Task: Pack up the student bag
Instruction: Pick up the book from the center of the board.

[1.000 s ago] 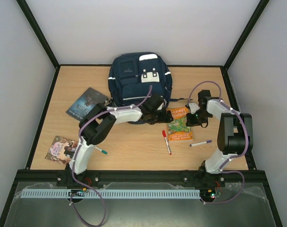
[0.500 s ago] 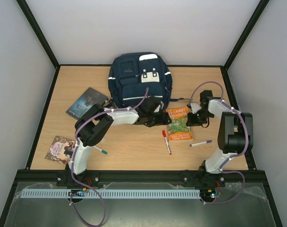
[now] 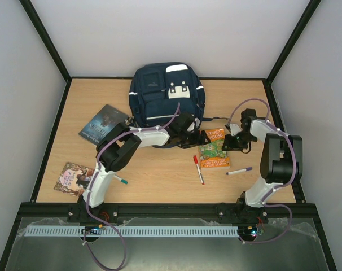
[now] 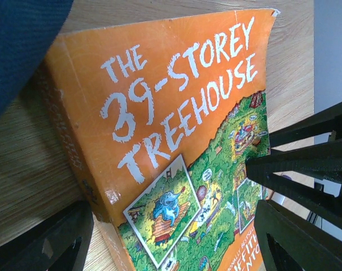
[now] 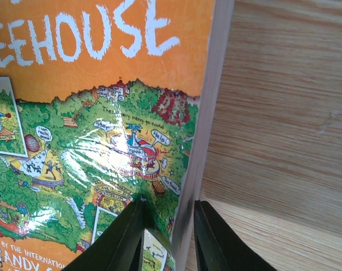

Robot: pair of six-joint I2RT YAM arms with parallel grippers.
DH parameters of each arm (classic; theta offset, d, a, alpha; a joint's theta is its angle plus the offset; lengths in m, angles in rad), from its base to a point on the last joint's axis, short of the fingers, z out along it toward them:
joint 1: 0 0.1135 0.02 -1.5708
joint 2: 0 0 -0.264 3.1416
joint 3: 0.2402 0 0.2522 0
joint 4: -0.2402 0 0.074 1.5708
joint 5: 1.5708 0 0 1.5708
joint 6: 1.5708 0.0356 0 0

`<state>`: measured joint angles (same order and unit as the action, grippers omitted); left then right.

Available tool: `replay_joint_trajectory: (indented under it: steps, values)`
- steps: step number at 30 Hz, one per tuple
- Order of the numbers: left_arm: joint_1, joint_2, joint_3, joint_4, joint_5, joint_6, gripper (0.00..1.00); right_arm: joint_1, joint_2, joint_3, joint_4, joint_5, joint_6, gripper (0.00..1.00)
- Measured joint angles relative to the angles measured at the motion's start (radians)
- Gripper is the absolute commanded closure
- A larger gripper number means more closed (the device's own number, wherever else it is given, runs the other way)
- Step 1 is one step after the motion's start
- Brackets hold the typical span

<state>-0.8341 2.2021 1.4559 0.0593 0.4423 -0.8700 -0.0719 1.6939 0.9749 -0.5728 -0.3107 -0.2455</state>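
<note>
Red marker [image 3: 198, 169] nearest, then the book [image 3: 212, 148] with right gripper [image 5: 168, 226] clamped narrow on its right edge and left gripper [image 4: 171, 237] spread wide over its spine side, bag [image 3: 166, 93] just behind, lying far centre of the table [image 3: 159, 180].

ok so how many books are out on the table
3: a dark-covered book left of the navy-blue fabric backpack, a small illustrated book at the near left, an orange paperback near-right of the backpack. Some may hide inside.

Navy student bag [image 3: 167, 96], white patches, flat at table's far edge
</note>
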Motion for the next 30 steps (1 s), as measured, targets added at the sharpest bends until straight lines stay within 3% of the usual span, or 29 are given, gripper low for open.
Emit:
replay_joint_trajectory:
  steps: [4, 7, 11, 15, 21, 30]
  values:
    - [0.000, 0.000, 0.000, -0.002, -0.003, -0.002, 0.18, 0.002, -0.011, -0.004, 0.005, 0.006, 0.009, 0.86]
    - [0.000, 0.000, 0.000, -0.002, -0.006, -0.001, 0.18, 0.004, -0.011, -0.004, 0.004, 0.004, 0.014, 0.88]
    - [0.000, 0.000, -0.001, -0.001, -0.006, -0.001, 0.18, 0.000, -0.002, -0.002, 0.002, -0.001, 0.016, 0.73]
    - [0.000, 0.000, -0.004, 0.004, -0.005, -0.002, 0.18, -0.019, -0.001, -0.004, 0.006, -0.007, 0.017, 0.70]
    - [0.000, -0.001, -0.009, 0.011, -0.005, -0.002, 0.18, -0.024, -0.015, -0.015, 0.014, -0.023, 0.018, 0.84]
    - [0.000, -0.001, -0.016, 0.027, -0.001, -0.006, 0.18, -0.047, -0.011, -0.015, 0.012, -0.054, 0.019, 0.95]
